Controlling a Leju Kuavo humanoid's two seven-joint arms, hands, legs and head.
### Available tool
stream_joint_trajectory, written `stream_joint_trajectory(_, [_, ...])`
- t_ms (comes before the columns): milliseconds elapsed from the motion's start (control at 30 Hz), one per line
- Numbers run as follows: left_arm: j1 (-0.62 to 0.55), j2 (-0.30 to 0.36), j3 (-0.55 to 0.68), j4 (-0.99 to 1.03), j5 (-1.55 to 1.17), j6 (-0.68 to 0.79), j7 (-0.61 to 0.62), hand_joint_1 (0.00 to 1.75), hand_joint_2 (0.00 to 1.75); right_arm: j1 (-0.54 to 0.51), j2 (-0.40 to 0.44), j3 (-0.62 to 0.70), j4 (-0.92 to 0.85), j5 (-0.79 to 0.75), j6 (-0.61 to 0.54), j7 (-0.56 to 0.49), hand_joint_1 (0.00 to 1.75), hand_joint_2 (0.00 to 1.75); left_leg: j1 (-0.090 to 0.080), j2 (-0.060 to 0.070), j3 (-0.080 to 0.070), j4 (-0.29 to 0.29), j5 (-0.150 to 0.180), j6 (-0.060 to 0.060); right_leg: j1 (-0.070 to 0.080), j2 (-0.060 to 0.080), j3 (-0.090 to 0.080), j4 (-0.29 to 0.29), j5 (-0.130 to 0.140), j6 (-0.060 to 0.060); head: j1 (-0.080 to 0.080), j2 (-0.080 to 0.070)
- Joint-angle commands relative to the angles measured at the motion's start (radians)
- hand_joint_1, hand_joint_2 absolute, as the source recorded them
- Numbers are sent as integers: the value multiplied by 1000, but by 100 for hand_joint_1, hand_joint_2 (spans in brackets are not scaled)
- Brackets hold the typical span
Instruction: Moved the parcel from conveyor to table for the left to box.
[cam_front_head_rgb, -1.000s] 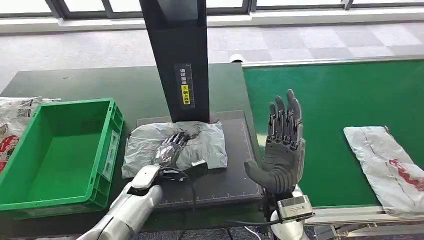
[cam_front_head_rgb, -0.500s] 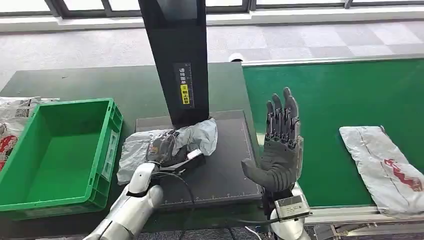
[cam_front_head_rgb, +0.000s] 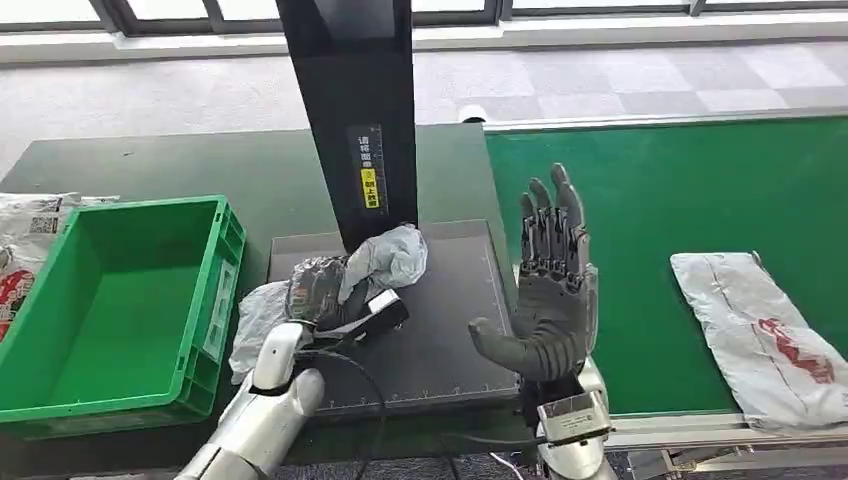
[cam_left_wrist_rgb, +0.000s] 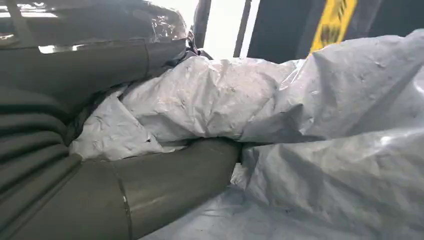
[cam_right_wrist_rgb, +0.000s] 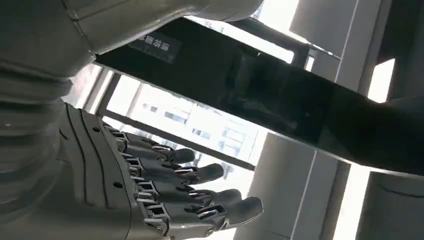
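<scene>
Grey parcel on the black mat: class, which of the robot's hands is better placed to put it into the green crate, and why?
Left. The left hand already grips the grey parcel and is beside the green crate. The right hand is raised, open and empty, on the far side of the black mat, near the conveyor.

- Parcel-sorting / logistics test cell, indoors, looks like an office-type building.
- Green conveyor belt (cam_front_head_rgb: 700, 190) with metal side rail runs along the right side.
- Dark green desk (cam_front_head_rgb: 200, 170) beside it carries a black weighing or scanning pad (cam_front_head_rgb: 455, 300) under a black post (cam_front_head_rgb: 355, 110) with a yellow warning label (cam_front_head_rgb: 371, 188).
- Green plastic crate (cam_front_head_rgb: 110, 300) sits on the desk as a sorting bin.
- Grey plastic mailing bags: one on the pad (cam_front_head_rgb: 385, 262), one on the belt (cam_front_head_rgb: 760, 335), more stacked at the far left (cam_front_head_rgb: 25, 240).
- Grey carpet tile floor (cam_front_head_rgb: 600, 85) and a row of window frames behind.
</scene>
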Motion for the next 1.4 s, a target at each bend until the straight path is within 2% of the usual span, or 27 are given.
stream_joint_trajectory(33, [122,33,152,-434,118,89,-123,175,175,6,49,-80,-11,6,-5,0,0,175,0,5,-2,0,0,0,1,4,-3,0,1,-1,0,0])
stream_joint_trajectory(133, [165,17,265,-646,177,89,-249,175,175,15,31,-66,-7,-2,-27,0,0,175,1,5,-3,1,0,0,1,4,-4,0,1,-1,0,0])
stream_joint_trajectory(233, [168,41,310,-722,209,89,-287,175,175,37,-7,-31,-7,-24,-70,0,0,175,1,6,-2,-1,0,0,1,5,-4,-1,1,-1,0,0])
stream_joint_trajectory(333, [142,15,426,-795,247,89,-393,175,175,63,-46,5,-7,-47,-113,0,0,175,1,6,-3,-1,0,0,2,5,-4,-2,2,-1,0,0])
stream_joint_trajectory(367, [119,17,470,-789,315,89,-445,175,175,71,-60,20,-7,-56,-130,0,0,175,1,5,-3,-1,0,0,2,4,-4,-1,1,-1,0,0])
stream_joint_trajectory(400, [94,50,481,-769,365,89,-450,175,175,79,-67,26,-12,-61,-134,0,0,175,1,6,-3,-1,0,0,2,5,-5,-1,2,-1,0,0])
stream_joint_trajectory(500, [76,70,501,-766,418,89,-468,175,175,83,-79,36,-11,-67,-147,0,0,175,2,4,-3,-1,0,0,2,3,-4,-1,1,-1,0,0])
stream_joint_trajectory(600, [15,111,650,-731,605,89,-556,175,175,89,-101,55,-1,-94,-156,0,0,175,2,5,-2,-1,0,-1,2,5,-4,-1,2,-2,0,0])
stream_joint_trajectory(667, [-6,190,695,-606,648,89,-527,175,175,85,-120,71,17,-105,-163,0,0,175,2,6,-3,-1,1,-1,2,5,-4,-1,2,-2,0,0])
stream_joint_trajectory(700, [-10,210,704,-574,681,89,-551,175,175,83,-127,76,18,-111,-170,0,0,175,2,6,-2,-2,2,-2,2,6,-4,-1,2,-2,0,0])
stream_joint_trajectory(800, [-15,215,704,-535,702,89,-555,175,175,83,-133,81,20,-115,-172,0,0,175,1,5,0,-3,2,-2,1,5,-2,-1,2,-2,0,0])
stream_joint_trajectory(867, [-42,276,666,-351,728,87,-446,175,175,87,-153,98,24,-127,-173,0,0,175,2,5,0,-4,3,-2,2,5,-3,-2,3,-3,0,0])
stream_joint_trajectory(933, [-69,302,671,-199,791,37,-439,175,175,90,-167,111,28,-130,-175,0,0,175,2,1,0,-5,5,-3,3,1,-2,-3,3,-3,0,0])
stream_joint_trajectory(1000, [-69,302,671,-199,791,37,-439,175,175,90,-167,111,28,-130,-175,0,0,175,1,-2,1,-3,4,-3,1,-2,-1,-1,1,-2,0,0])
stream_joint_trajectory(1167, [-69,302,671,-199,791,37,-439,175,175,90,-167,111,28,-130,-175,0,0,175,2,5,-3,-2,4,-3,3,4,-6,-1,5,-5,0,0])
stream_joint_trajectory(1300, [-68,298,667,-185,792,34,-440,175,175,90,-167,112,28,-130,-177,0,0,175,3,4,-3,-2,4,-3,3,2,-5,-1,4,-5,0,0])
stream_joint_trajectory(1400, [-83,309,666,-48,834,-75,-404,175,175,100,-171,116,24,-124,-165,0,0,175,2,3,-3,-2,4,-3,3,2,-5,0,4,-5,0,0])
